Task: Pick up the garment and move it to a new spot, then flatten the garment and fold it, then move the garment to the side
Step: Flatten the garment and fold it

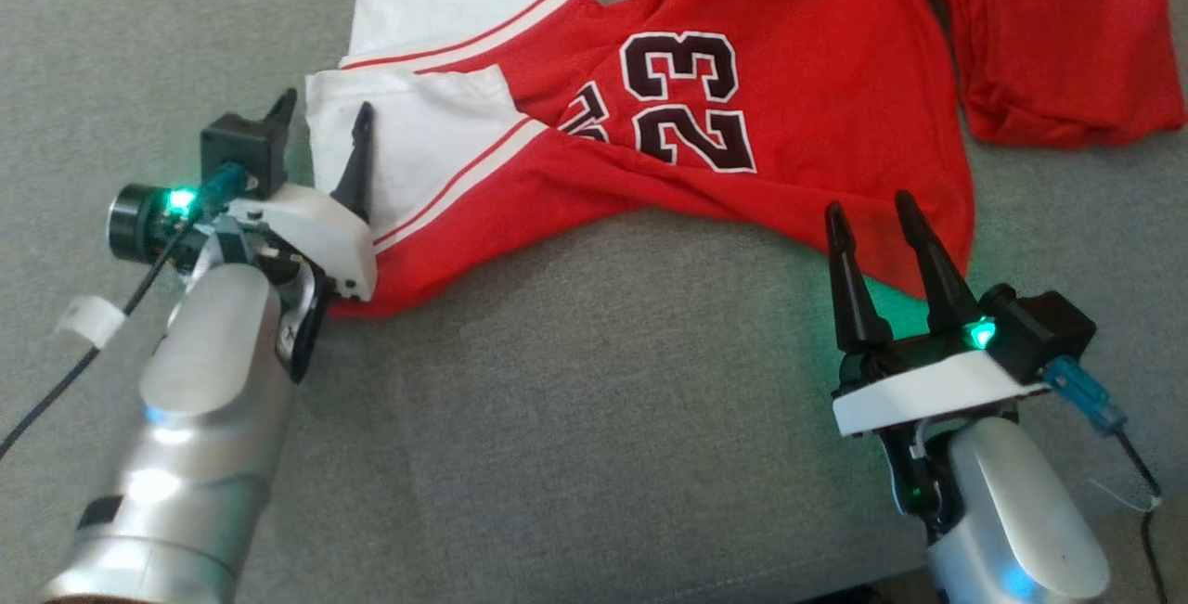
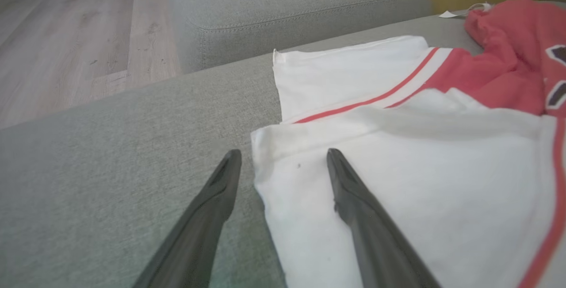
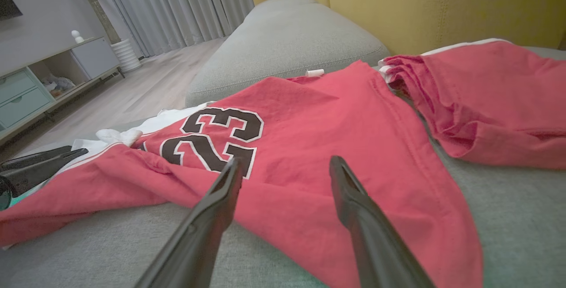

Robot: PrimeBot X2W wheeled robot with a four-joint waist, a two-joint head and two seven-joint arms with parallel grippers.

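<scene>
The garment point(image 1: 742, 94) is a red jersey with white sleeves and a dark "23", spread crumpled across the grey sofa seat point(image 1: 575, 418). My left gripper point(image 1: 322, 117) is open at the white sleeve's corner point(image 2: 309, 177); one finger lies over the white cloth and the other over bare seat. My right gripper point(image 1: 871, 205) is open at the jersey's near red hem point(image 3: 309, 199), both fingers over its edge and nothing pinched between them. The left gripper's dark fingers point(image 3: 40, 164) also show at the left edge of the right wrist view.
A second grey cushion point(image 3: 287, 44) adjoins the seat on the far side, with a yellow backrest point(image 3: 442, 5) behind. Wooden floor point(image 2: 66, 36) lies beyond the seat's left edge. A low cabinet point(image 3: 40, 84) and curtains stand across the room. Cables trail from both wrists.
</scene>
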